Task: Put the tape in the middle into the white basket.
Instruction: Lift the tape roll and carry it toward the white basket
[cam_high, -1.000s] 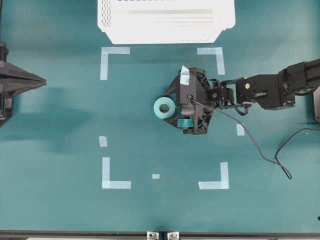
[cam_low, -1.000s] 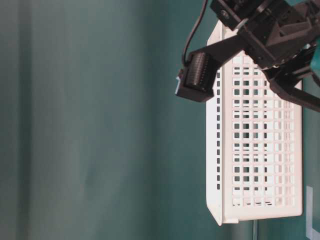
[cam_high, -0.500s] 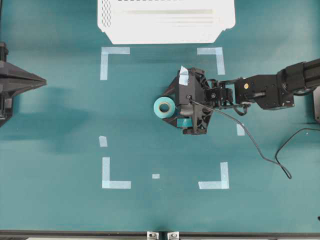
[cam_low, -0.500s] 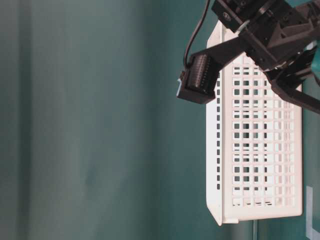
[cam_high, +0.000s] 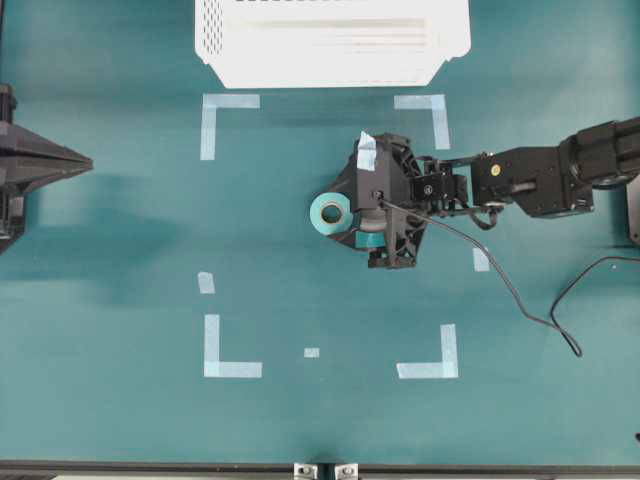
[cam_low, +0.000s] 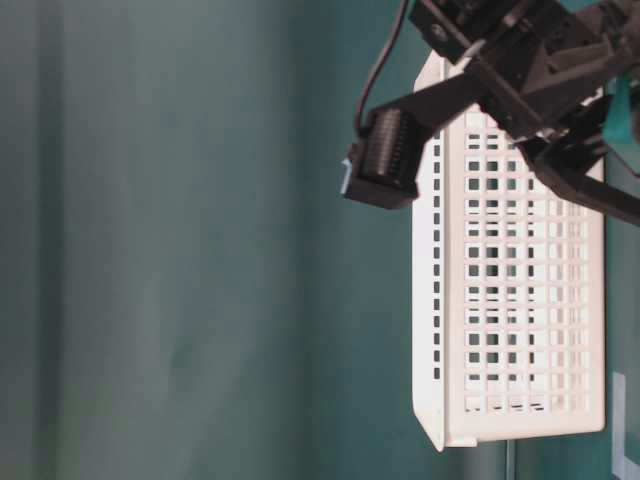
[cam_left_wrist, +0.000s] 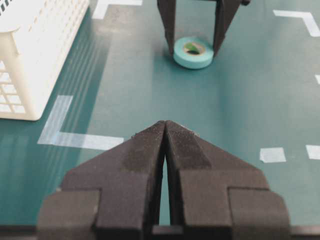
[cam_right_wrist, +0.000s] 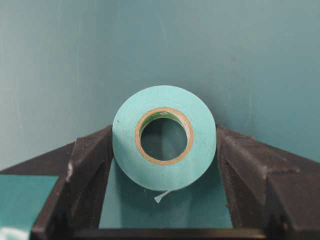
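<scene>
Matt, smooth teal table surface (cam_high: 120, 260). Small teal roll of tape (cam_right_wrist: 164, 137): smooth, faintly satin vinyl look, with a tan cardboard core. Large white perforated basket (cam_low: 510, 290): moulded plastic, slightly glossy. Black right gripper fingers (cam_right_wrist: 90, 170): matt, finely grainy plastic. Pale-blue corner marks (cam_high: 228, 345): flat, papery strips.

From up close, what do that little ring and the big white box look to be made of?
The tape: smooth matte teal vinyl, probably, wound on a tan core that looks like cardboard. The white basket: likely moulded plastic, judging by its even grid of square holes.
</scene>
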